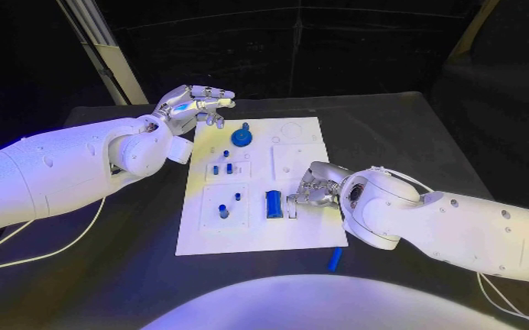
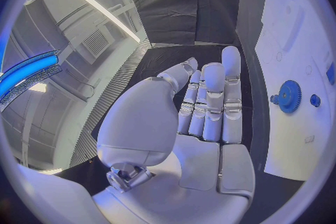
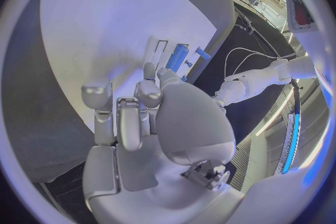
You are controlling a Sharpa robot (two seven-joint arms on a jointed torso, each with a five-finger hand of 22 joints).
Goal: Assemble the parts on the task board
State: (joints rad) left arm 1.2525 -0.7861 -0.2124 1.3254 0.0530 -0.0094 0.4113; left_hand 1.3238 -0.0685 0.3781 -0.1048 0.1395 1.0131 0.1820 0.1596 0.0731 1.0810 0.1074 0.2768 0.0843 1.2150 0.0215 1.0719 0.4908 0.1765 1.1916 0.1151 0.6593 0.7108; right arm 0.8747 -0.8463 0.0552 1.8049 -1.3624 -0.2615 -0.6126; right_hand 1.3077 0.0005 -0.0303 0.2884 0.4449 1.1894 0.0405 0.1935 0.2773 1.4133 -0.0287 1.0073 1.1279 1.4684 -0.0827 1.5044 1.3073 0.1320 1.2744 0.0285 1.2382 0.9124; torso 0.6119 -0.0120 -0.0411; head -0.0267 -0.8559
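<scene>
Black table (image 1: 386, 127) before dark draped walls (image 1: 331, 32), a pale slanted post (image 1: 94, 32) at the back left.

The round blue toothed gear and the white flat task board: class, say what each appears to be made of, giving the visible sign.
Round blue toothed gear: probably moulded plastic, matte; even solid blue and crisp teeth with no metallic glint.

White flat task board: looks like rigid plastic or a painted plate, smooth and matte; uniform white, thin straight edges, shallow recesses. The pictures cannot settle which.
</scene>
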